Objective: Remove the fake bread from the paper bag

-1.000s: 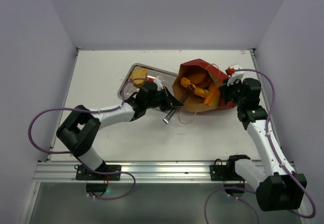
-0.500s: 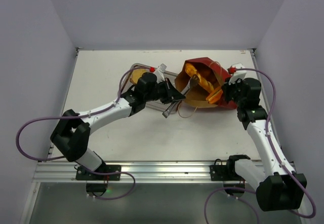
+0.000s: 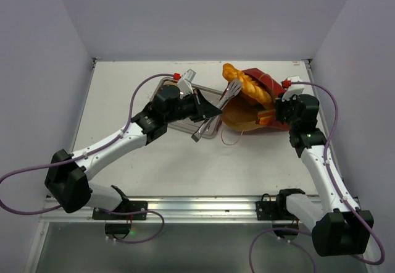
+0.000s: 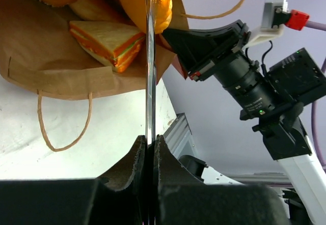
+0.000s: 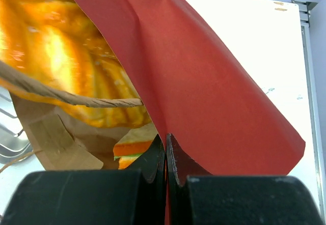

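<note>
One long roll (image 3: 245,83) is up n out over the paper bag (image 3: 266,80) rim now, a sec ago it was still down inside. So 1st piece basically freed. FYI the left gripper (image 3: 205,109) is clamped on the tongs (image 3: 200,131) holding it, and the right gripper (image 3: 276,111) is pinching the bag's red edge. Sandwich slice (image 4: 108,40) + others are still in there; tray (image 3: 185,126) drop next imo.

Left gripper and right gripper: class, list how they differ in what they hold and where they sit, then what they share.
The left gripper is shut on metal tongs; the right gripper is shut on the red edge of the paper bag. The left gripper sits left of the bag, the right gripper right of it. The left gripper's tongs clamp a twisted piece of fake bread; the right gripper carries no tool. Both are shut.
</note>
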Motion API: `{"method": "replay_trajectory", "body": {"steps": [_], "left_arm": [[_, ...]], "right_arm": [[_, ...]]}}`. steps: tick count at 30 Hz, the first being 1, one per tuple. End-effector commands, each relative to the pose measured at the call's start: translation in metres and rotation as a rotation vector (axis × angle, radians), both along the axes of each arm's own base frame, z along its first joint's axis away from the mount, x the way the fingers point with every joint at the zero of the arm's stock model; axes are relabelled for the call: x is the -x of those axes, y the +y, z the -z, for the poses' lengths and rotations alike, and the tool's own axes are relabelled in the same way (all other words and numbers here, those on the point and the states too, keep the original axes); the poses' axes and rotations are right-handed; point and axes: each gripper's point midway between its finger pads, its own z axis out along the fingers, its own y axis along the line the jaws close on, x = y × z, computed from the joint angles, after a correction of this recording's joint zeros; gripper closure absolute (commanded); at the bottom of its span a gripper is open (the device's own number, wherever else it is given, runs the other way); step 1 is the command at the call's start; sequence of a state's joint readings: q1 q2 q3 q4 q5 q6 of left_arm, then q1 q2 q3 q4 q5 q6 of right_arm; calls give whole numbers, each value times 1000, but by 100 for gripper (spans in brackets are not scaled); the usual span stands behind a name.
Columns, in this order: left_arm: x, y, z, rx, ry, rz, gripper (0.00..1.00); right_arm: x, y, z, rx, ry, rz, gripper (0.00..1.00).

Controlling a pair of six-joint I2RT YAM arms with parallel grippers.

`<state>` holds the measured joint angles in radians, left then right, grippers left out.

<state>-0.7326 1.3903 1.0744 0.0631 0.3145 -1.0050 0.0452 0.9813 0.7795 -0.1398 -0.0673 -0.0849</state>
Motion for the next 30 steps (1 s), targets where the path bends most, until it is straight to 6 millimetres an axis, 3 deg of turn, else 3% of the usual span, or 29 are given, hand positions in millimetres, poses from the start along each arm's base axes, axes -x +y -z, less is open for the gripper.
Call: {"method": "replay_trajectory", "body": {"steps": [1, 9, 11, 21, 30], "left_arm": [[0, 3, -61, 81, -164, 0, 100], [7, 20, -66, 20, -208, -13, 100], [7, 29, -56, -40, -211, -33, 100], [25, 83, -81, -111, -378, -104, 100], [10, 134, -55, -259, -408, -275, 100]], "right_arm": [[-7, -8, -15, -10, -49, 45, 100], [-6, -12, -14, -9, -47, 57, 100], [-6, -14, -15, -10, -49, 64, 100], [-5, -18, -16, -15, -55, 73, 100], [-5, -20, -15, -8, -52, 85, 100]]}}
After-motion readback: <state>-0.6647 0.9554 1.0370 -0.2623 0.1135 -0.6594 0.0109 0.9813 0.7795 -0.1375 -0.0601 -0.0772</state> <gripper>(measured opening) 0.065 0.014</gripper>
